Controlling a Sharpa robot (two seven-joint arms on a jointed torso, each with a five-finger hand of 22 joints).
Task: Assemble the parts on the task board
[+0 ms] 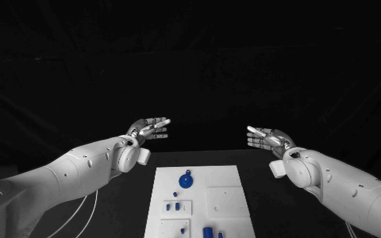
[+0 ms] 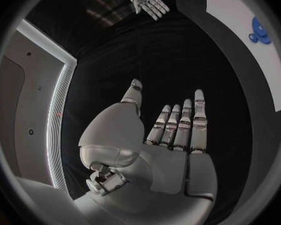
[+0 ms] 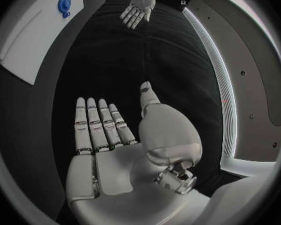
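I have both hands up off the table, released and holding nothing. My left hand (image 1: 149, 128) sits at about ten o'clock from the task board (image 1: 200, 202), fingers straight and a little apart, palm turned inward. My right hand (image 1: 268, 138) mirrors it at about two o'clock, fingers likewise extended. Neither touches the board.

The task board lies flat on the black table (image 1: 274, 216) between my arms, at six o'clock in my head view. A round blue part (image 1: 186, 180) with a small loop lies near the board's far end. Closer to me, small blue parts (image 1: 172, 206) stand in a square plate, and another blue part (image 1: 208, 232) stands by the near edge.
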